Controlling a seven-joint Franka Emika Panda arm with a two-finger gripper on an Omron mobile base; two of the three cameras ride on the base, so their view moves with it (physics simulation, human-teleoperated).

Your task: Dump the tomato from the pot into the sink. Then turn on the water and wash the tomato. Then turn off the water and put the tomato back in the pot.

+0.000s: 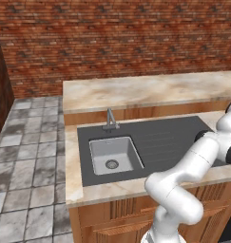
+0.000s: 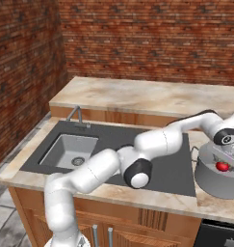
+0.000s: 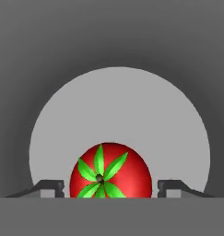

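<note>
Overhead, brick walls (image 1: 112,38) back marble counter (image 1: 145,90).

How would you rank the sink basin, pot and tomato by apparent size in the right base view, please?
1. Basin and pot: look alike in width; the pot is cut off by the frame edge, so unranked.
2. Tomato: clearly smallest.

Large grey metal cylindrical pot (image 2: 219,181): right side cut off by the right base view's edge; near rim partly hidden behind the white hand (image 2: 224,153). Small round red tomato (image 2: 222,166): tiny in that view, stem not discernible. In the hand view, the tomato's (image 3: 110,170) lower part is cut off at the bottom; finger tips (image 3: 170,188) show as stubs only, not touching the fruit. White arm hides part of the dark grey ribbed drainboard (image 2: 176,169). Marble counter (image 1: 150,90) cut off at right.
</note>
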